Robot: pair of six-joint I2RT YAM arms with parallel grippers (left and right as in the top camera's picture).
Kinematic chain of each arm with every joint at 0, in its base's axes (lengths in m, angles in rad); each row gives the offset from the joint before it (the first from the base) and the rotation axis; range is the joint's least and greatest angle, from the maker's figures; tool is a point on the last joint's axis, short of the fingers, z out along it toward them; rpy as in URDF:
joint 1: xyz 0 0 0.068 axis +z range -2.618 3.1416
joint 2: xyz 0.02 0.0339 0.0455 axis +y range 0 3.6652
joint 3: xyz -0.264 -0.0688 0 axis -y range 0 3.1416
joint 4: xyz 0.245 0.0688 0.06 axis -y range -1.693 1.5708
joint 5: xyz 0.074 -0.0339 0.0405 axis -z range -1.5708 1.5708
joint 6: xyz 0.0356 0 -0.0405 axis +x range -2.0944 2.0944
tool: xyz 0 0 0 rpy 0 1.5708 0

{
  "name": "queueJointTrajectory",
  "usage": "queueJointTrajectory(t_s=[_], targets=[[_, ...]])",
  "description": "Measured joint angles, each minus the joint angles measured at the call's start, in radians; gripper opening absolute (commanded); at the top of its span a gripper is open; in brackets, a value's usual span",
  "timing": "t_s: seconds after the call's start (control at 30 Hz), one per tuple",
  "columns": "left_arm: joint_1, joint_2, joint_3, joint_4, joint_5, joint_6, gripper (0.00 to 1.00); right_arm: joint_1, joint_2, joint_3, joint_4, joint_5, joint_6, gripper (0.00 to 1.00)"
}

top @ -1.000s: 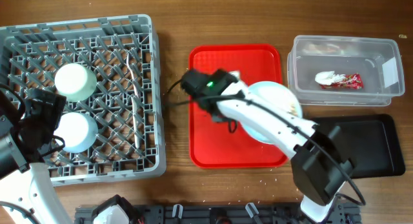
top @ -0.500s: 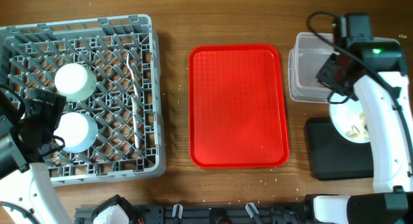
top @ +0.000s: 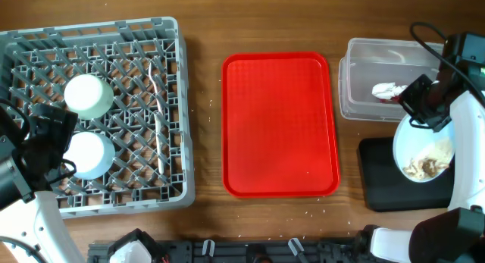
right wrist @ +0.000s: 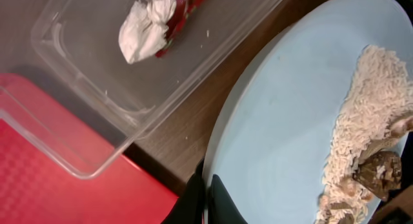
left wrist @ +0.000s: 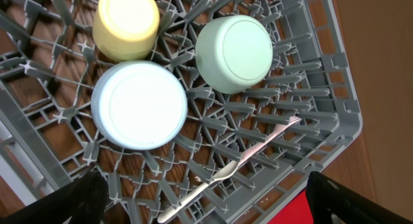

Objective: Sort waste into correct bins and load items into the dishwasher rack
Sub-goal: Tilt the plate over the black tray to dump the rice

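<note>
No readable text, brand, number or sign in any view. Only a hint of print on the red snack wrapper [right wrist: 191, 2] inside the clear tub [right wrist: 84, 130], too crumpled and blurred to make out. Plain, unmarked surfaces on the grey rack [left wrist: 335, 88], the red tray [top: 279, 126] and the pale blue plate [right wrist: 290, 121].

Pale blue plate [right wrist: 284, 114] carries whitish-brown rice scraps [right wrist: 371, 114]; red tray [top: 279, 126]; grey lattice rack [top: 121, 24]; brown wood-grain tabletop [top: 204, 36].
</note>
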Motion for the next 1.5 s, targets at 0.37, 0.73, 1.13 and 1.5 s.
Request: queueJointTrajectory(t_s=[0.37,0.73,1.13,1.5], targets=[[0.0,0.0,0.0,0.0,0.0,0.0,1.0,-0.167,0.0,-0.082,0.049,-0.178,-0.035,0.04],[0.0,0.0,0.0,0.0,0.0,0.0,1.0,-0.34,0.0,-0.111,0.056,-0.474,-0.171,0.04],[0.0,0.0,0.0,0.0,0.0,0.0,1.0,-0.57,0.0,-0.111,-0.031,-0.664,-0.364,0.04],[0.0,0.0,0.0,0.0,0.0,0.0,1.0,-0.597,0.0,-0.111,-0.056,-0.816,-0.467,0.04]])
